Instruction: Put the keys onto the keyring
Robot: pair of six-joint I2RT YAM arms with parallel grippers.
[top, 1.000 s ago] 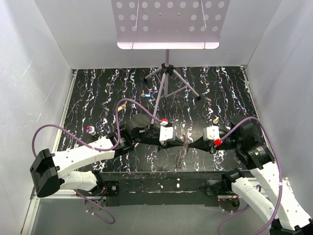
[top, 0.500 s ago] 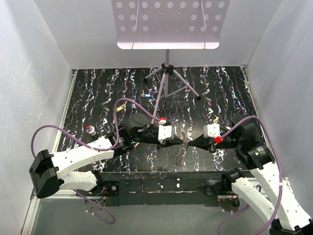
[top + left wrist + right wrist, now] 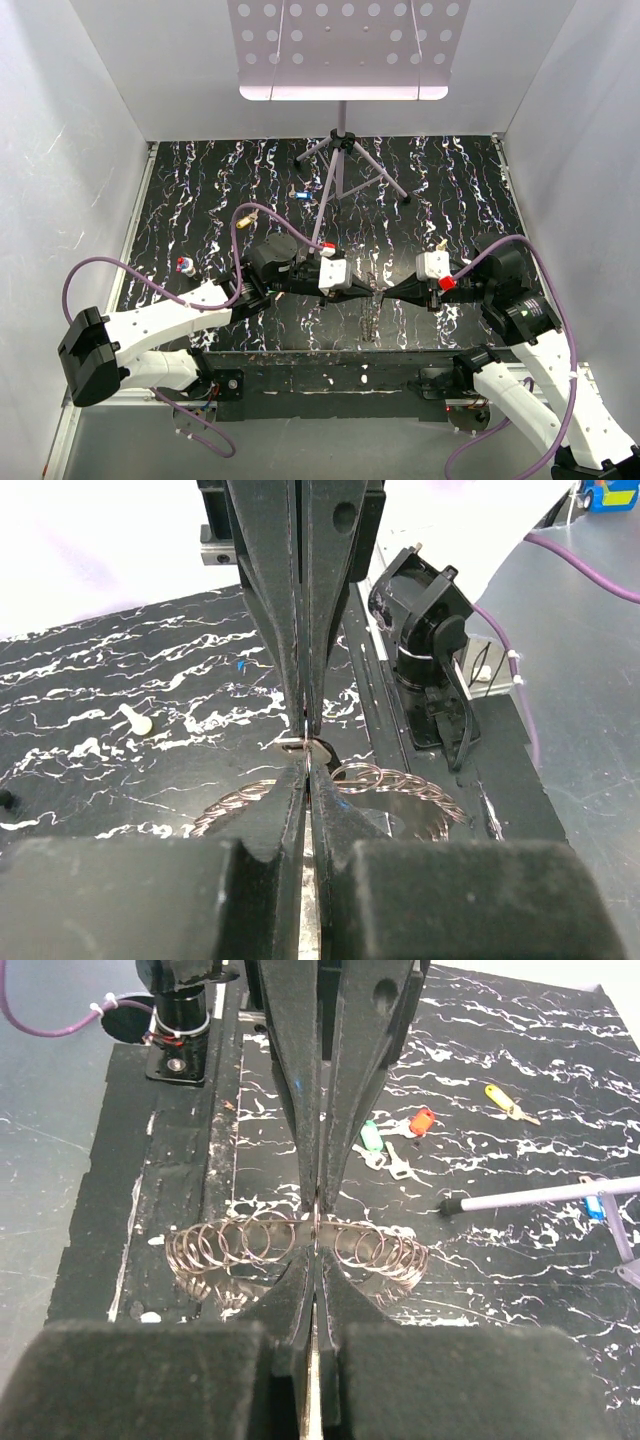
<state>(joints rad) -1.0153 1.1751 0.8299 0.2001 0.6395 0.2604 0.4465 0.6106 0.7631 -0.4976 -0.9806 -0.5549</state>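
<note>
The keyring (image 3: 372, 318) hangs edge-on between my two grippers above the near part of the mat. It is a silvery ring strung with several small wire loops, seen in the left wrist view (image 3: 405, 785) and the right wrist view (image 3: 240, 1245). My left gripper (image 3: 366, 289) (image 3: 307, 765) is shut on its rim. My right gripper (image 3: 386, 291) (image 3: 316, 1250) is shut on the same rim from the opposite side, tips almost touching. A green key (image 3: 372, 1138), a red key (image 3: 422, 1120) and a silver key (image 3: 400, 1165) lie on the mat, as do a yellow key (image 3: 505, 1100) and a blue key (image 3: 302, 194).
A music stand's tripod (image 3: 340, 160) stands at the back middle, one leg (image 3: 540, 1195) reaching toward the blue key. The red and green keys lie at the left (image 3: 185, 265). A small pale piece (image 3: 440, 243) lies by the right arm. White walls enclose the mat.
Both grippers stay shut on the keyring. The left wrist has drifted slightly up and the right wrist slightly away from the near edge.
</note>
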